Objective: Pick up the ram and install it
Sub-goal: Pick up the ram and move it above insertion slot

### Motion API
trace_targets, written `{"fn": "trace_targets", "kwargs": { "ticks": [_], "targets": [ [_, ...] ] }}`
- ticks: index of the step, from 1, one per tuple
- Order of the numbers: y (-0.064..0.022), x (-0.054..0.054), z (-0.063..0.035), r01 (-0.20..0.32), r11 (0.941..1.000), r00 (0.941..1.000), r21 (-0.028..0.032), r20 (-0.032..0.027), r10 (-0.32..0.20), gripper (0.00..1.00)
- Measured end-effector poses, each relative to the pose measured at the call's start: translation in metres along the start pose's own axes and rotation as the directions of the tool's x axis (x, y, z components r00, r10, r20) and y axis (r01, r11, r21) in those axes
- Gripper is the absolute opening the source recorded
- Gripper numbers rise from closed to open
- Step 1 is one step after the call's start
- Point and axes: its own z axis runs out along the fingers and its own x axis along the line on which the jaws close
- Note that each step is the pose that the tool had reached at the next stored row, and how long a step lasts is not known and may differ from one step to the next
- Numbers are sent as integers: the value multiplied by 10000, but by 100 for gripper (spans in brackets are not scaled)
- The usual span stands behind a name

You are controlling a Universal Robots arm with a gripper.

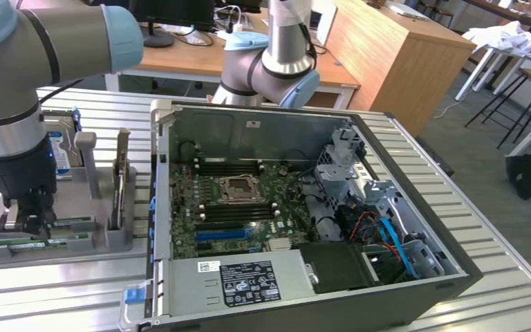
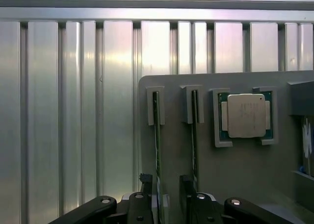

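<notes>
Aluminium ribbed tabletop (image 1: 53, 297) carried one open computer case (image 1: 247, 131) and, beside it, one grey holder (image 2: 235, 185). One gripper (image 2: 166, 185) hung over the holder, jaws released and apparently straddling the ram (image 2: 157, 136), the stick nearest the holder's edge, without clasping it. A second stick (image 2: 195, 136) stood slotted alongside, then one square processor (image 2: 246, 115).

No legible text, power supply label (image 1: 249, 284) unreadable
</notes>
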Motion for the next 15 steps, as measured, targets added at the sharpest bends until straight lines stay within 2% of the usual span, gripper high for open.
{"fn": "trace_targets", "kwargs": {
  "ticks": [15],
  "targets": [
    [-2, 10, 113, 12, 10000, 10000, -1, 0, -12, 36]
  ]
}}
